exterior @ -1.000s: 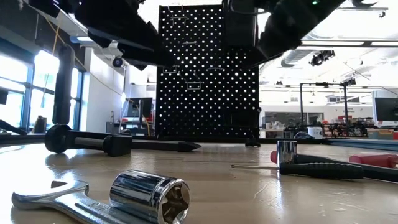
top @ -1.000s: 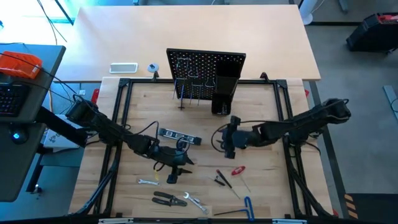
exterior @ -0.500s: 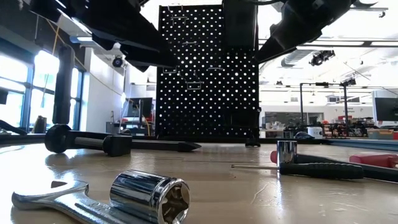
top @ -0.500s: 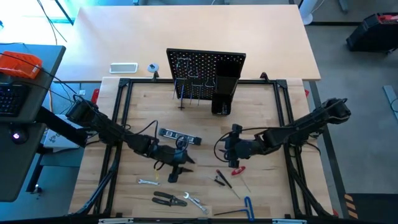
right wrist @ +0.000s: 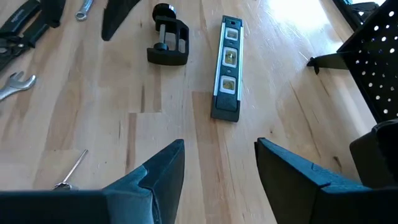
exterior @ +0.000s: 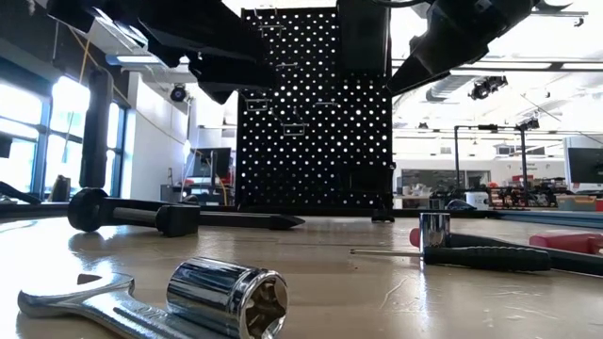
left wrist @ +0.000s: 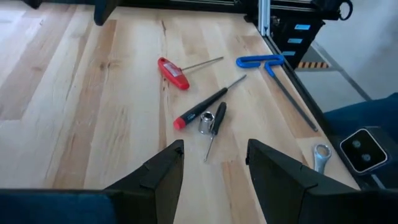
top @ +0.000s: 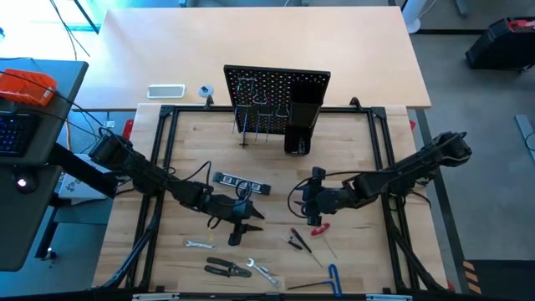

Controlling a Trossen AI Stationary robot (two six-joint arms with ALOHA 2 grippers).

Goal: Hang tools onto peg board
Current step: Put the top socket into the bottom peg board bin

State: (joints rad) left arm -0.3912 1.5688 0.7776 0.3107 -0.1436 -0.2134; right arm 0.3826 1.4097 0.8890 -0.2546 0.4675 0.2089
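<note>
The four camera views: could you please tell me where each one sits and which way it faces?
High view: overhead, straight down; both arms, peg board.
Low view: tabletop height, facing the board; arms overhead, socket nearest.
Left wrist view: past the left end effector at the red-handled screwdriver.
Right wrist view: past the right end effector at the level and C-clamp.
Shared: the level also shows overhead.

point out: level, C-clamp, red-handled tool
level (right wrist: 226,67): right wrist view, on its middle vial window.
C-clamp (right wrist: 168,45): right wrist view, on its black frame.
red-handled tool (left wrist: 173,73): left wrist view, on its red handle.
</note>
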